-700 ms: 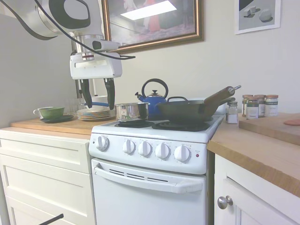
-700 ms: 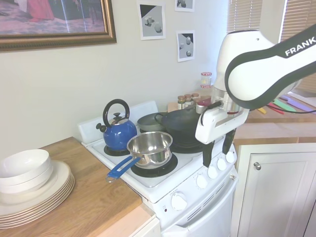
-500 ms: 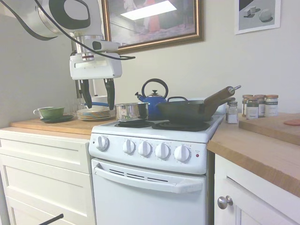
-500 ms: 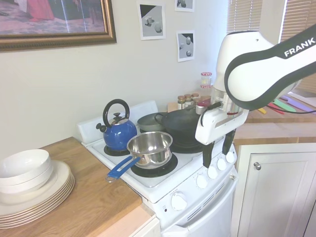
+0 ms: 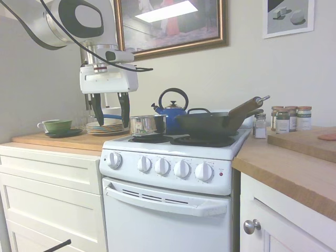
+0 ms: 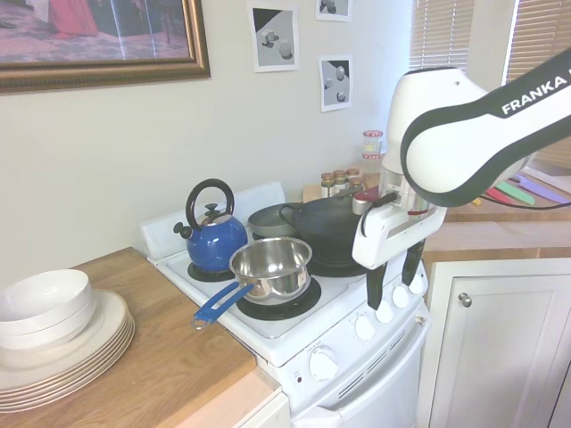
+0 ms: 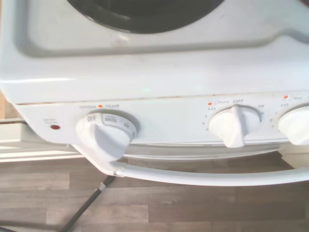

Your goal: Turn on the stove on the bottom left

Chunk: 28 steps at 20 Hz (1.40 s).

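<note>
Overhead, end effector [image 5: 110, 111] fingers apart, glossy white stove [image 5: 173, 181], round ribbed knobs [image 5: 161, 166]

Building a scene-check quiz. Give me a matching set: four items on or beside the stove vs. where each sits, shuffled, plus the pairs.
Things:
1. blue kettle
2. steel saucepan
3. black wok
4. stack of plates

Places:
A. on the wooden counter beside the stove, a white bowl on top
B. front burner, blue handle sticking out toward the counter
C. back burner, by the wall
D. burner on the spice-jar side, wooden handle angled up

Pairs: 1-C, 2-B, 3-D, 4-A
</note>
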Available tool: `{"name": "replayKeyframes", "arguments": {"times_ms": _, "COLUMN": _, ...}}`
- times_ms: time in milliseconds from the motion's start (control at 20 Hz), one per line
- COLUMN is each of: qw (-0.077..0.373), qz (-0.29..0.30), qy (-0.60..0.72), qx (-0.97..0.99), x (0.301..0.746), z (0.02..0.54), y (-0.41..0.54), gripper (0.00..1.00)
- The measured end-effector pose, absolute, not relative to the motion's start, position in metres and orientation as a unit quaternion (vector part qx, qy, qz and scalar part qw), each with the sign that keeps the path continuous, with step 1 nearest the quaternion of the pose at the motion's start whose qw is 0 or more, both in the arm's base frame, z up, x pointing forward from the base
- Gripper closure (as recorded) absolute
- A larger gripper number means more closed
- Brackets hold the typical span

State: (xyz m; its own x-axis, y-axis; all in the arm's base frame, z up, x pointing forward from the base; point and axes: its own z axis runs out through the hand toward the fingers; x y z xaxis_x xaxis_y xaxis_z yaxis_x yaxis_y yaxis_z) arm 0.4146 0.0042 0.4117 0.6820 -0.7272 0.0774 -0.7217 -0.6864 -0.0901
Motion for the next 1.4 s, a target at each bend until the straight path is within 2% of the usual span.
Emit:
{"name": "replayKeyframes", "arguments": {"times_ms": 600, "qw": 0.012, "qz": -0.04, "qy": 0.411, "qx": -0.911, "x": 0.44, "z": 0.37, "y": -0.01, "gripper": 0.0}}
{"name": "replayKeyframes", "arguments": {"times_ms": 650, "qw": 0.012, "qz": -0.039, "qy": 0.413, "qx": -0.91, "x": 0.442, "z": 0.368, "y": -0.01, "gripper": 1.0}}
{"name": "replayKeyframes", "arguments": {"times_ms": 1400, "qw": 0.009, "qz": -0.04, "qy": 0.416, "qx": -0.908, "x": 0.46, "z": 0.356, "y": -0.016, "gripper": 1.0}}
